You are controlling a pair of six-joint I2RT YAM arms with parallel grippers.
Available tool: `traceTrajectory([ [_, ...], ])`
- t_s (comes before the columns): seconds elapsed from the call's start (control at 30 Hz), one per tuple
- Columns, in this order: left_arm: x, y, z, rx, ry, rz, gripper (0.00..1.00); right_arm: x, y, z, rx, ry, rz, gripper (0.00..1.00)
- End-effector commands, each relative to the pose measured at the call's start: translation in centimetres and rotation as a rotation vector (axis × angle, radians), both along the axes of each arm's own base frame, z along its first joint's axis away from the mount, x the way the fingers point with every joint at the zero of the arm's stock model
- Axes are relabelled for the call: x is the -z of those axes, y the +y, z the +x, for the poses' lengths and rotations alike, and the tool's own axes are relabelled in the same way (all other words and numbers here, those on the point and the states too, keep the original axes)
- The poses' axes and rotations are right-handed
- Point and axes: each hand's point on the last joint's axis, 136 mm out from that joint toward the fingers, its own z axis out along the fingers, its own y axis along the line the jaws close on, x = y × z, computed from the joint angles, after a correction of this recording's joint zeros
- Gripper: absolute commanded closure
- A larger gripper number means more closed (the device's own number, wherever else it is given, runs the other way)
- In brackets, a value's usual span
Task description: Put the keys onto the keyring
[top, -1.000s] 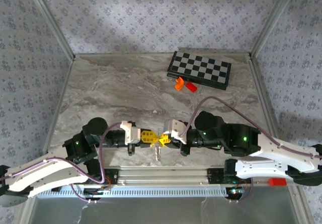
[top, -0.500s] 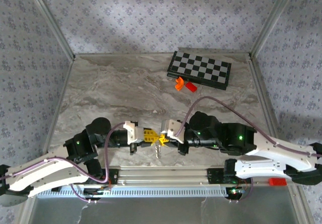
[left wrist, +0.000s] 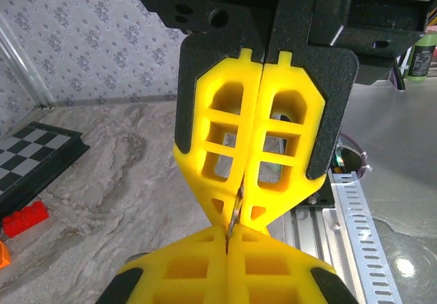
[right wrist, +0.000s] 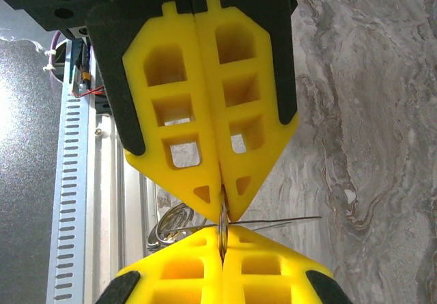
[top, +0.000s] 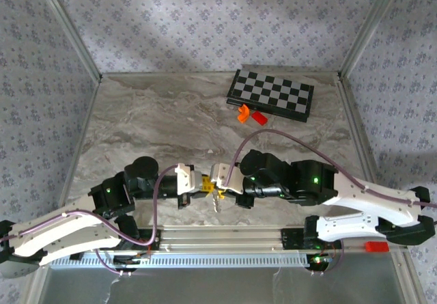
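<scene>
The left gripper (top: 199, 183) and right gripper (top: 216, 181) meet tip to tip high over the near edge of the marble table (top: 157, 126), just ahead of the aluminium rail (top: 225, 239) that carries the arm bases. Both pairs of yellow fingers are pressed together, each pinching the thin metal keyring (left wrist: 234, 212) between them. The ring is seen edge-on, running from one gripper's seam into the other's.

In the right wrist view the keyring (right wrist: 223, 215) sits in the narrow gap between the tips, with wire loops spilling to the left over the rail (right wrist: 68, 181). From above, small silvery keys (top: 216, 200) hang just below the meeting point; their number cannot be told.

The two sets of fingers hide most of the ring from every camera.

Well apart, at the far right of the table, lies a folded chessboard (top: 272, 93). An orange block (top: 242, 113) and a red block (top: 259, 117) lie just beside its near edge.
</scene>
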Motion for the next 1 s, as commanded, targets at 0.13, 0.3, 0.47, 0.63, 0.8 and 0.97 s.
traceTrajectory([
  [0.13,-4.8,0.1,-1.5,0.074,-0.030,-0.203,1.00,-2.9,0.6,-0.2,-0.012,-0.028,0.161,1.00],
  [0.3,-6.1,0.6,-2.0,0.090,-0.043,-0.267,1.00,-4.3,0.4,-0.5,-0.016,-0.031,0.247,0.98],
  [0.47,-6.7,0.6,-2.3,0.110,-0.056,-0.291,1.00,-4.9,0.6,-1.1,-0.043,-0.018,0.331,0.78],
  [0.63,-7.4,0.7,-2.8,0.134,-0.064,-0.316,1.00,-5.3,0.4,-1.8,-0.080,-0.005,0.408,0.72],
  [0.8,-7.5,0.6,-2.9,0.142,-0.067,-0.321,1.00,-5.6,0.2,-1.7,-0.077,-0.008,0.438,0.71],
  [0.97,-7.4,0.6,-2.9,0.144,-0.064,-0.316,1.00,-5.9,0.1,-1.5,-0.071,-0.016,0.464,0.71],
])
